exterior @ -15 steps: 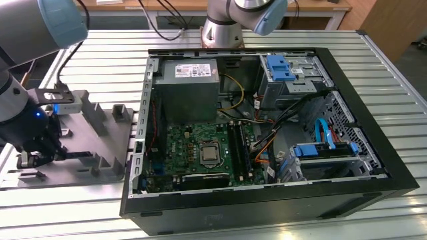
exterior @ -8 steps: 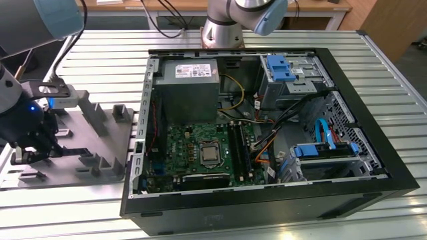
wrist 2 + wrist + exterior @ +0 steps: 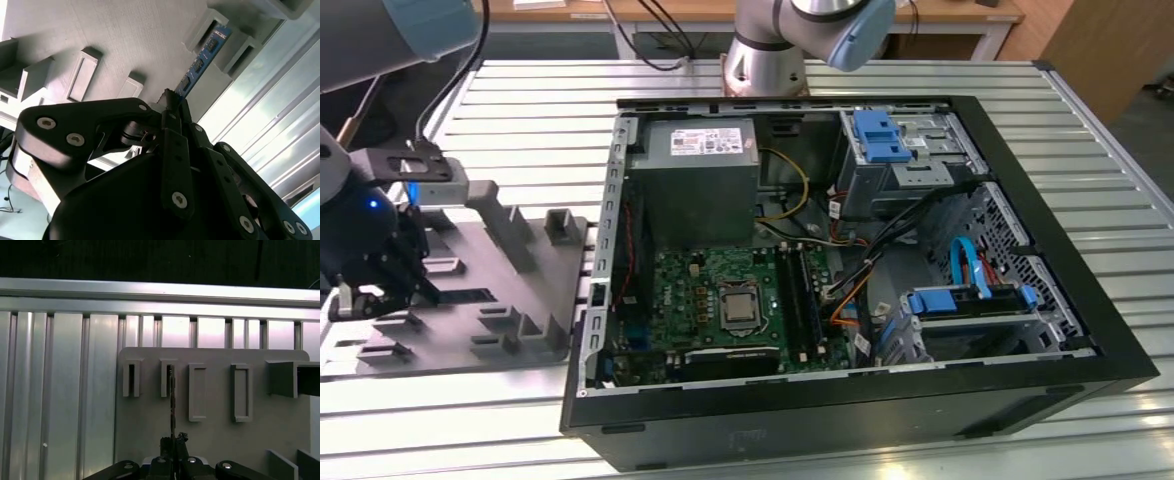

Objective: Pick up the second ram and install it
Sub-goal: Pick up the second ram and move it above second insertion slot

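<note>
second ram [image 3: 200, 62] is a long, narrow blue circuit board with a row of small dark chips along its face, as the second wrist view shows. in the first wrist view it is seen edge-on [image 3: 171, 400] as a thin dark bar. it is held on edge above the grey plastic tray [image 3: 520, 280], its far end clear of the tray's raised slotted blocks [image 3: 168, 378]. the gripper [image 3: 172, 100] has its black jaws drawn together on the stick's near end, one finger on each side of the thin edge. no print on the stick can be made out.

in the exterior view the tray lies on the slatted metal table [image 3: 520, 80] at the exterior view's left, just beside the open computer case [image 3: 854, 400]. inside the case, the power supply [image 3: 700, 190] carries a white label [image 3: 710, 142] whose writing is too small to read, and the green motherboard [image 3: 707, 290] lies below it.
</note>
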{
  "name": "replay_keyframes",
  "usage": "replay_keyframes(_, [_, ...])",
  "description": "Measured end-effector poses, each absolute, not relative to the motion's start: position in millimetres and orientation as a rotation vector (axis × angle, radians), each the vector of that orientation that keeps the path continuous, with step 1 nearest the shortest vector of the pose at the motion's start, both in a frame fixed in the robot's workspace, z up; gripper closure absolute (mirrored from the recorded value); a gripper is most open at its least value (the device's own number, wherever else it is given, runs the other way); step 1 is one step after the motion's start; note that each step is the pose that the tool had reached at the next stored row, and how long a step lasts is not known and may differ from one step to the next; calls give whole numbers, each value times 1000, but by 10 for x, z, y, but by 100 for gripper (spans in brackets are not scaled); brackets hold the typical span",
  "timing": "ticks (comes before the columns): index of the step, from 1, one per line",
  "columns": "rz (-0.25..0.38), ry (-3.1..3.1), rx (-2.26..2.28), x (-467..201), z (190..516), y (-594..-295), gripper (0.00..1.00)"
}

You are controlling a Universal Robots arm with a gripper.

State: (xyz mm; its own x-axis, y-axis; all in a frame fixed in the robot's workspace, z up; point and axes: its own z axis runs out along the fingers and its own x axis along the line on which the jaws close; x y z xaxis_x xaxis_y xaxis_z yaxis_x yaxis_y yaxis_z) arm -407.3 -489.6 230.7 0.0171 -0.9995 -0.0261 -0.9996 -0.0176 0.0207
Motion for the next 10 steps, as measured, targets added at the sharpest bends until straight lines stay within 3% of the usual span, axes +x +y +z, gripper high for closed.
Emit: replay_keyframes(10, [52, 2199, -2238, -4073, 2438, -4893, 86])
